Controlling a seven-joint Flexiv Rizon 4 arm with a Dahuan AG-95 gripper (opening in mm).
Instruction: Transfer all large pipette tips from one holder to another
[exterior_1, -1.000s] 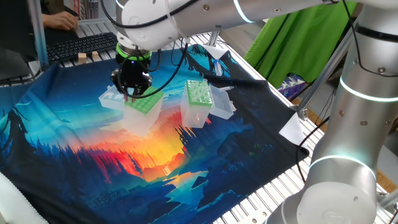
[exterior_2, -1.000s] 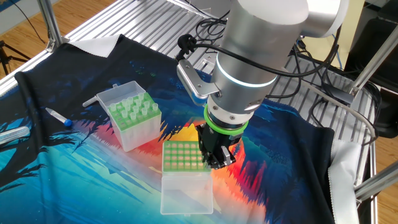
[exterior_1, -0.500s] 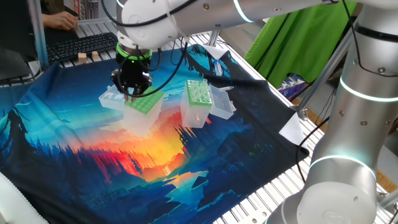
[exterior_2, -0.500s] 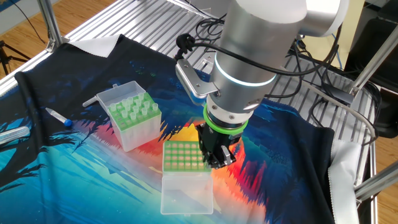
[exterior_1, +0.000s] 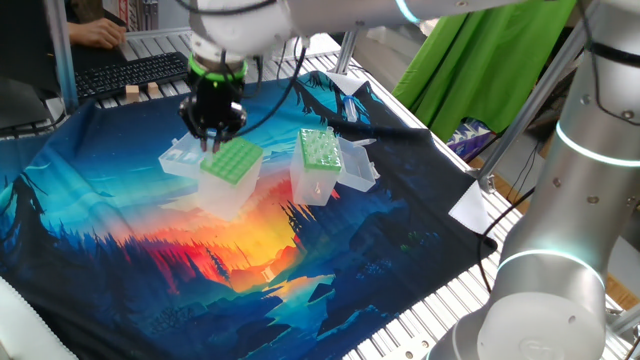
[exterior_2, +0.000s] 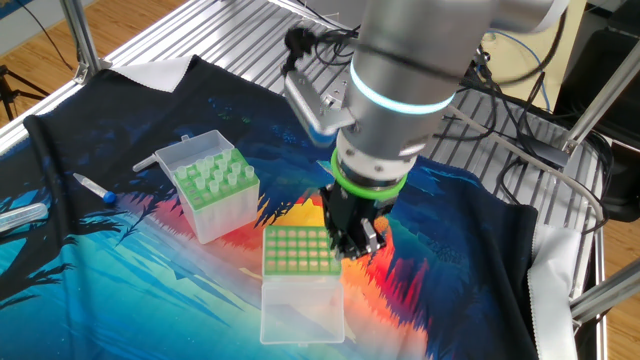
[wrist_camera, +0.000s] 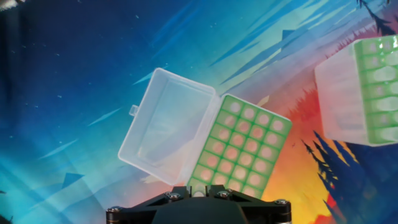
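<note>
- The pincer (exterior_2: 352, 240) hangs pointing down over the far edge of the light-green box (wrist_camera: 239, 152). Its jaws stand close together. A pale speck shows between them in the hand view, but I cannot tell whether that is a held tip.
- The tips (exterior_2: 215, 172) that can be seen stand proud of the dark-green box (exterior_2: 212, 185), which is well apart from the pincer. The light-green box's holes look empty.
- Likely risk: if a tip is held, it is a smooth, tapered cone. A light pinch could let it swing off upright or slip out on the way across.
- A tilted tip would probably strike the dark-green plate between holes instead of entering one. The close-set holes leave little room for error.
- Tips already standing tall in that box could be knocked by the pincer or by an incoming tip.
- Both boxes are thin, clear, light plastic sitting on a soft printed cloth (exterior_1: 250, 260) over the slatted metal bench (exterior_2: 230, 30). A snagged tip may drag or tip a box.
- The open lid (wrist_camera: 165, 127) is a shallow, clear, round-cornered tray lying flat beside its box, so it is unlikely to catch the pincer.
</note>
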